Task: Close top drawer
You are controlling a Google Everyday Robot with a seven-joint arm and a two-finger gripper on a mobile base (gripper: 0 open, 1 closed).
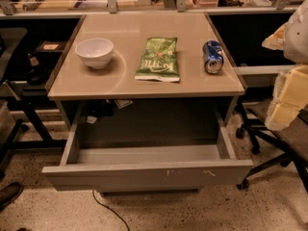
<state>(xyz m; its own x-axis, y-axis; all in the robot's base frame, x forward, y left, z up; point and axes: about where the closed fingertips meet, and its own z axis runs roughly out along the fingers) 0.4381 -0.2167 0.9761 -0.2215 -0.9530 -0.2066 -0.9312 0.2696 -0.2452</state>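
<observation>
The top drawer (144,174) is a wide, shallow grey metal drawer under the beige tabletop (144,83). It is pulled far out toward me. Its flat front has small white scratch marks right of centre. The inside floor I can see is bare except for a dark object and small white papers at the back left. My gripper (284,102), pale and blocky, hangs at the right edge of the view. It is to the right of the table and above the drawer's right front corner, and it touches nothing.
On the tabletop are a white bowl (95,52), a green snack bag (157,59) and a blue soda can (212,57) lying on its side. An office chair (276,143) stands to the right. A black cable (108,208) lies on the floor, with a shoe (7,194) at bottom left.
</observation>
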